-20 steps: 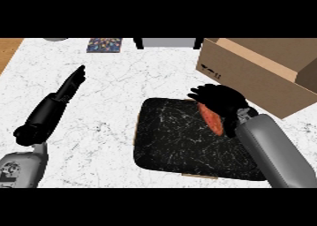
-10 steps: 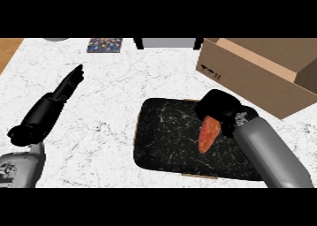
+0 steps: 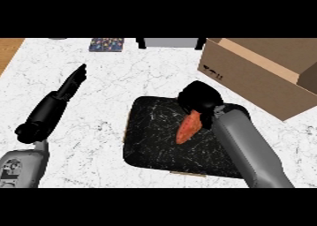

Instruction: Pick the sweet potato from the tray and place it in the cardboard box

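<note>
White marble counter [image 3: 122, 84] takes up most of the view, with a strip of wooden floor showing at the far left corner. Next biggest is the cardboard box [image 3: 252, 79], sitting at the far right with its top open and a flap sticking out on the right side. Just left and near of it is the tray [image 3: 154, 141], black with thin white veining, lying flat on the counter and close to the box without clearly touching it.

The right arm comes in from the near right edge and runs over the tray, and the right hand [image 3: 201, 98] is balled up over the tray's far edge, fingers curled around the top end of the sweet potato [image 3: 187, 128]. The potato's orange and hangs down from the hand at a slant over the middle of the tray; can't tell if its lower tip is touching the tray surface or not.

The left hand [image 3: 74, 81] is out over the bare counter on the left, fingers straight and pointing far, holding nothing.

Far edge has a small colourful patterned thing [image 3: 107, 43] and a grey object [image 3: 171, 42] with dark ends, both too cropped to name.
</note>
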